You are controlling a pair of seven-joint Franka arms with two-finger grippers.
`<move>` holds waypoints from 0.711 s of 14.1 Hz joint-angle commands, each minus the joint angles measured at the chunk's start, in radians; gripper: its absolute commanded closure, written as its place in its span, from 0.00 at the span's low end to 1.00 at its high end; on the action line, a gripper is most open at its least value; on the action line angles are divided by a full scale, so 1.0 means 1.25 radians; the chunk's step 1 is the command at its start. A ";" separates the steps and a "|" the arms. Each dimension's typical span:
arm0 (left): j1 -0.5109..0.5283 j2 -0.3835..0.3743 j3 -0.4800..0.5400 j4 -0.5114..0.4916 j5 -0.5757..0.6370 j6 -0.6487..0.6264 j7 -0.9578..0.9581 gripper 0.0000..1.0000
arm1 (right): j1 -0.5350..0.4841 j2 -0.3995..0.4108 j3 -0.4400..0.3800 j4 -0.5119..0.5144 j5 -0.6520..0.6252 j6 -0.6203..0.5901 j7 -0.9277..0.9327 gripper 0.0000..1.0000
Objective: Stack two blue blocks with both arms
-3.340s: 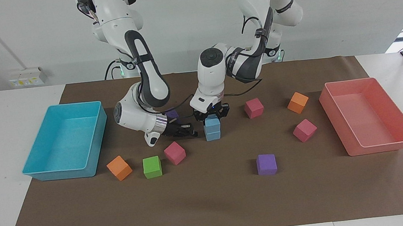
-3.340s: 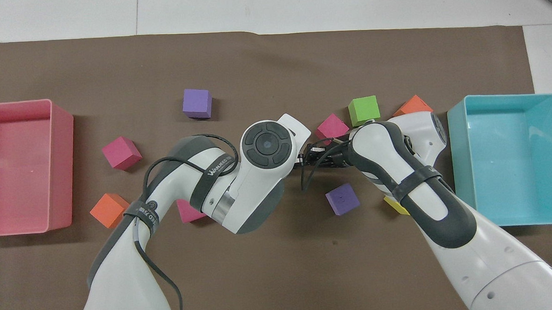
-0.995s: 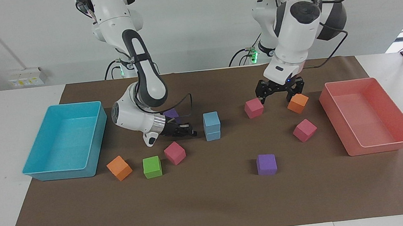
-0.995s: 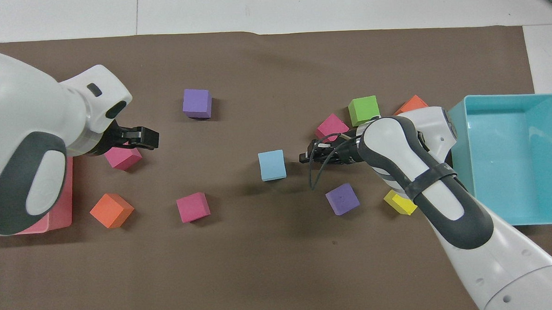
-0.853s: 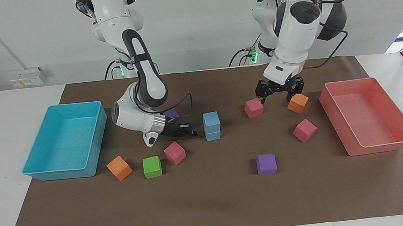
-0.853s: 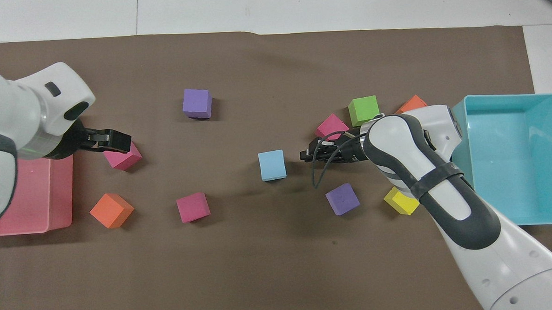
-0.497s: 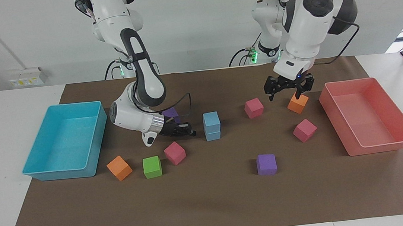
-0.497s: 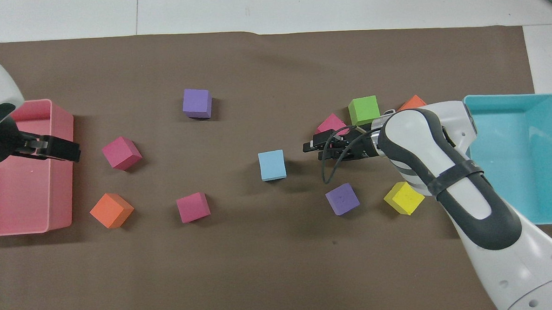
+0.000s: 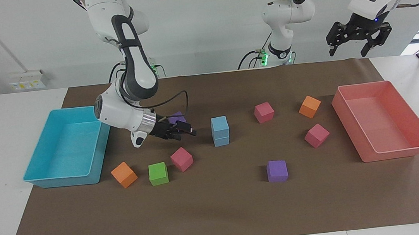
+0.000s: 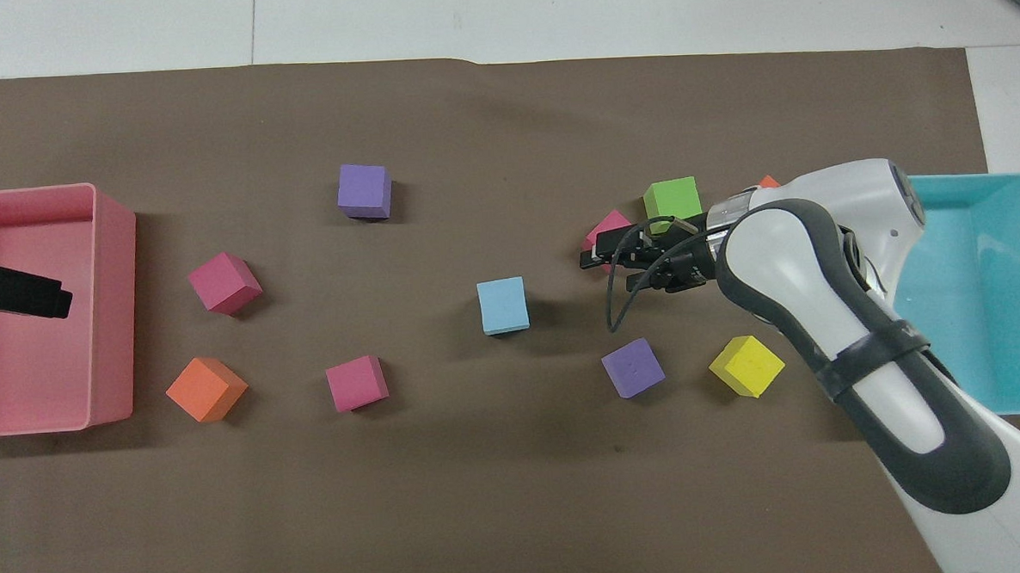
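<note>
Right gripper [image 9: 185, 131] open, low between purple cube [image 9: 177, 117] and blue stack [image 9: 220, 131]; left gripper [image 9: 359, 37] open, high

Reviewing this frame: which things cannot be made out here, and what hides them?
Overhead view: lower blue block, under the upper blue block.
Overhead view: orange cube, mostly covered by the right arm.
Overhead view: left gripper, cut off by the edge.
Facing view: yellow cube, hidden by the right arm.

Facing camera: high, across table, looking at both robots. Overhead camera: above robots' end, steeply down and forward. Shared: brown mat [image 9: 219, 210] [image 10: 519, 493], turned half round between them.
</note>
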 commanded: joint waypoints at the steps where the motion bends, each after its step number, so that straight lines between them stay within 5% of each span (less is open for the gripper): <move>1: 0.011 -0.008 -0.008 -0.006 0.000 -0.018 0.010 0.00 | -0.009 -0.026 0.003 0.017 -0.086 -0.027 0.045 0.00; 10: 0.016 -0.024 -0.009 -0.024 0.000 -0.046 0.005 0.00 | -0.053 -0.081 -0.004 0.068 -0.513 -0.059 0.047 0.00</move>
